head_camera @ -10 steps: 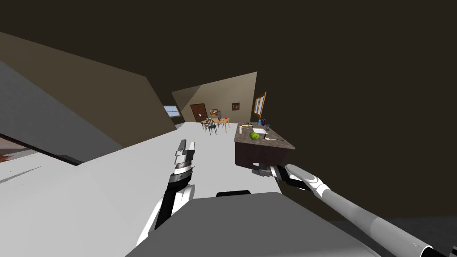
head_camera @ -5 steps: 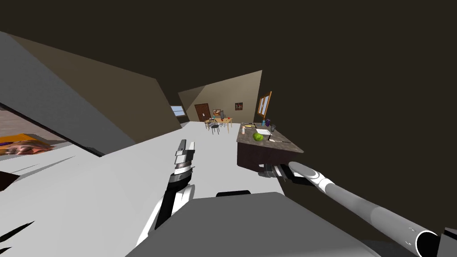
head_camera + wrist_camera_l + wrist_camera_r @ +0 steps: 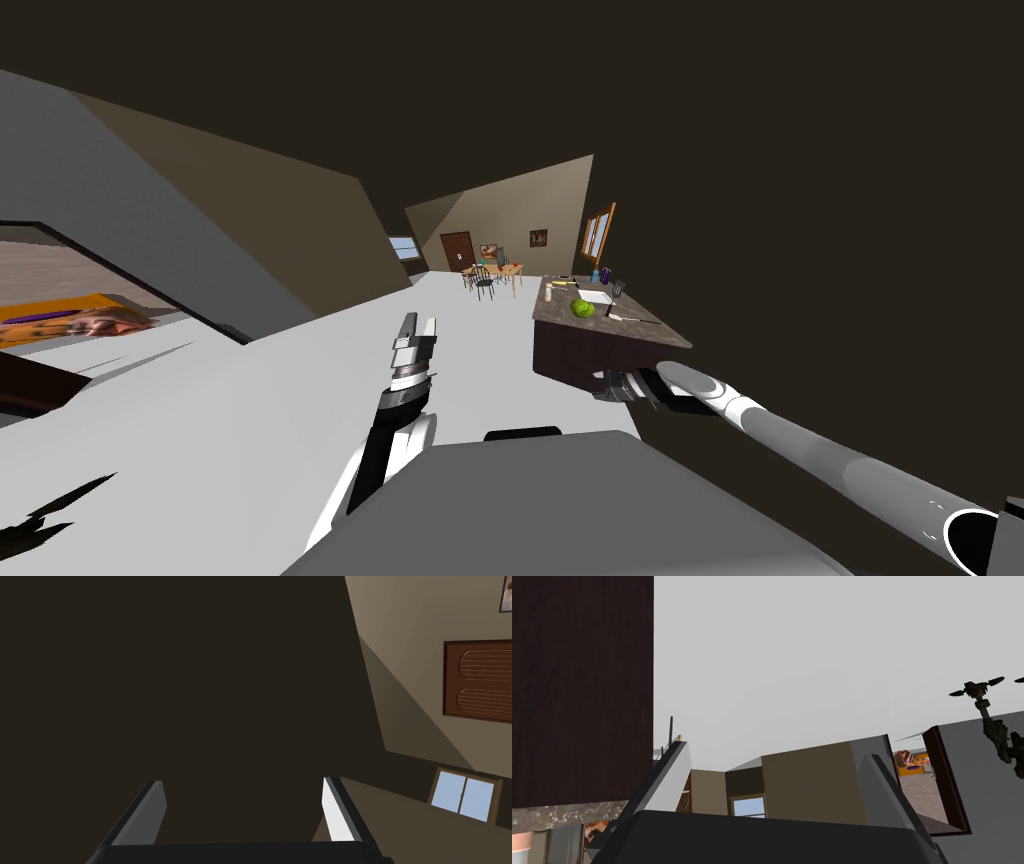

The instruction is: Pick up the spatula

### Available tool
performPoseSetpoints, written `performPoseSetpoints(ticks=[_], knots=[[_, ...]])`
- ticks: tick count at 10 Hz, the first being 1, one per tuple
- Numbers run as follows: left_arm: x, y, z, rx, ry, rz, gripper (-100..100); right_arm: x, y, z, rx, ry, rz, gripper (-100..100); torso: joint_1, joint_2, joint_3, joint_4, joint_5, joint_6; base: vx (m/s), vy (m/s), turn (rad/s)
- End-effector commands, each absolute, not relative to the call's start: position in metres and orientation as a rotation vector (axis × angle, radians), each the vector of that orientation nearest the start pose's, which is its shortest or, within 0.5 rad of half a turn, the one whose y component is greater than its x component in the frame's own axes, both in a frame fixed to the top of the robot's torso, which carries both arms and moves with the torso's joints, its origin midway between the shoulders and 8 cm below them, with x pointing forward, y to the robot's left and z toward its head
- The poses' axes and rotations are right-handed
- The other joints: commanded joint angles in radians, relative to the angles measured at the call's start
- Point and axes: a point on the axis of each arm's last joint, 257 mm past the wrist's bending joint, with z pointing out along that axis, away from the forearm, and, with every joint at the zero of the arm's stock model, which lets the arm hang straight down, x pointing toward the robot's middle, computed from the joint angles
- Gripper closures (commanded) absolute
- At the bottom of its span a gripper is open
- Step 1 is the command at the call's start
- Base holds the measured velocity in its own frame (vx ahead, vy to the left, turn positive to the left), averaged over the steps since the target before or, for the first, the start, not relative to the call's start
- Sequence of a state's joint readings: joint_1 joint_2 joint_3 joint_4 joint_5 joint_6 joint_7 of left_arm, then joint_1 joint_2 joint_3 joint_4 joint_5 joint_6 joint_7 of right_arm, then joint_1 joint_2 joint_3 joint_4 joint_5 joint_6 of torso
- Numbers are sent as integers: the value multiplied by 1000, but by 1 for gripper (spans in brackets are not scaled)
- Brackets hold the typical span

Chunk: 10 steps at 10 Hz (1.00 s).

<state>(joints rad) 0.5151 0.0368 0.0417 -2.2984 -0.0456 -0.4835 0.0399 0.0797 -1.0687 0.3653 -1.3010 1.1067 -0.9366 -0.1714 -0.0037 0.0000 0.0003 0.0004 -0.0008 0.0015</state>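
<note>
A dark-sided kitchen counter (image 3: 585,352) with a mottled top stands ahead on my right. On its top lies a thin utensil (image 3: 630,318) with a grey head and a dark handle, seemingly the spatula, beside a round green thing (image 3: 582,308). My right gripper (image 3: 606,384) hangs low in front of the counter's near side, well short of the utensil, and its fingers stand open (image 3: 776,751) next to a dark brown panel (image 3: 582,691). My left gripper (image 3: 416,323) is raised over the pale floor, open and empty (image 3: 243,782).
A bottle, a white board and small items share the counter top (image 3: 560,300). A wooden dining table with chairs (image 3: 492,276) stands further back by a brown door (image 3: 457,250). An open doorway (image 3: 90,300) on my left shows an orange rug. Brown walls close in on both sides.
The whole head picture has shifted: I have turned or rolled, so the counter sits a little further right and the left doorway shows more. The right arm moved with it; both grippers stay open.
</note>
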Motion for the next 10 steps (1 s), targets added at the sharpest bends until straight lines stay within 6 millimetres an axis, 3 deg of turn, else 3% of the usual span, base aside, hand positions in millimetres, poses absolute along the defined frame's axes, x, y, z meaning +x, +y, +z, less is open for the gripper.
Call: performPoseSetpoints(ticks=[1, 2, 3, 5, 6, 8, 9, 10], knots=[[341, 285, 25, -622, 665, -1262, 0, 303, -392, -395, -1027, 2363, 520, -100, 0, 0, 0, 0, 0, 0, 26, -3, 190], [341, 285, 25, -622, 665, -1262, 0, 300, -403, -400, -1013, 2388, 502, -100, 0, -1, -1, 0, 0, -1, 35, -21, 104], [341, 285, 25, -622, 665, -1262, 0, 294, -439, -401, -1067, 2448, 418, -100, -1, -2, -1, 0, 0, 0, 50, -27, 164], [341, 285, 25, -622, 665, -1262, 0, 291, -449, -403, -1071, 2466, 397, -100, -1, -3, -1, -1, 0, 0, 40, -22, 37], [341, 285, 25, -622, 665, -1262, 0, 285, -481, -399, -1142, 2511, 314, -100, -1, -2, -1, 0, 0, 0, 42, -40, 145], [341, 285, 25, -622, 665, -1262, 0, 280, -493, -402, -1122, 2541, 293, -100, -2, -2, -1, -1, -1, 0, 31, -29, 54], [341, 285, 25, -622, 665, -1262, 0, 271, -529, -397, -1179, 2593, 207, -100, -1, -1, -1, 0, 0, 0, 45, -25, 128], [341, 285, 25, -622, 665, -1262, 0, 272, -528, -397, -1188, 2591, 206, -100, -1, -2, -1, 0, 0, 0, 48, -33, 99]])
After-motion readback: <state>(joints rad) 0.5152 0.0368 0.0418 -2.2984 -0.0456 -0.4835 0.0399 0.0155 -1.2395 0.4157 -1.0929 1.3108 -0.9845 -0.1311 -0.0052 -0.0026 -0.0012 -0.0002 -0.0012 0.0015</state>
